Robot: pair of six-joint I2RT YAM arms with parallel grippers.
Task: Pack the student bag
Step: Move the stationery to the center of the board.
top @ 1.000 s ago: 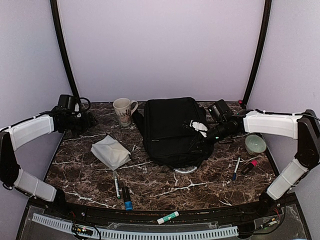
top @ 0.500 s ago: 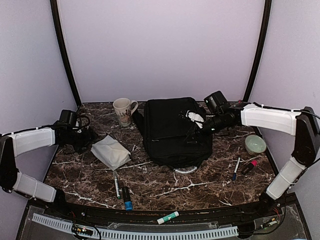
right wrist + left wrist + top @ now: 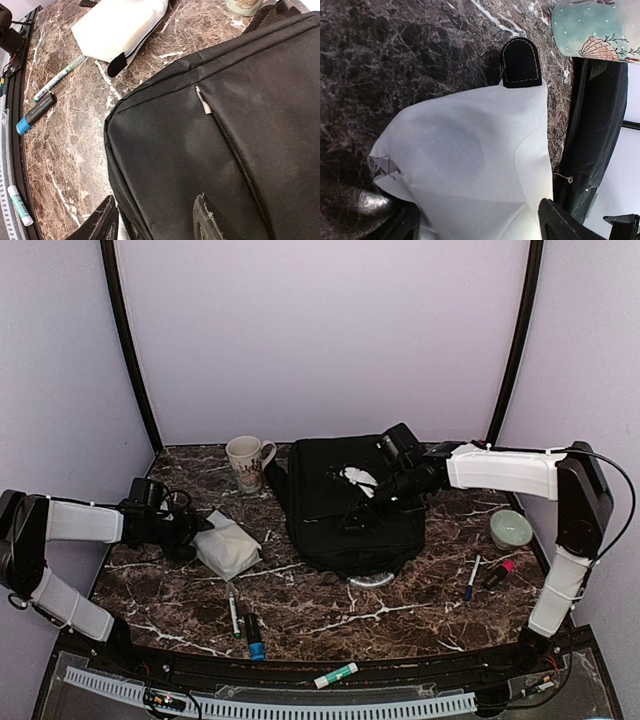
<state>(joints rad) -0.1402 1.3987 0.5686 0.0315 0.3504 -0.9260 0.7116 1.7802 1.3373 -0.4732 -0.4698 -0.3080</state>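
The left arm is holding a low pose on the left side of the table [image 3: 400,610], its forearm running almost level towards the right. The left gripper [image 3: 200,530] is pointing right at the left end of a white pouch [image 3: 228,545]. In the left wrist view, the left gripper [image 3: 475,225] is standing wide open, with one finger on each side of the white pouch [image 3: 470,150]. A black tab [image 3: 521,63] is sticking out of the pouch's other end.

The right arm is stretching in from the right, its elbow raised and its forearm sloping down to the left. The right gripper [image 3: 355,515] is hanging over the student bag [image 3: 320,510] and pointing down and towards the near left. In the right wrist view, the right gripper [image 3: 155,225] is showing its fingers apart with nothing between them, just above the black fabric; whether they are touching it I cannot tell.

The student bag is lying flat at the middle of the table, towards the far edge. Its long axis is running from near to far. A zipper pull [image 3: 202,100] is lying on its upper face. Which end is its top I cannot tell. A mug [image 3: 245,462] is standing just left of its far corner.
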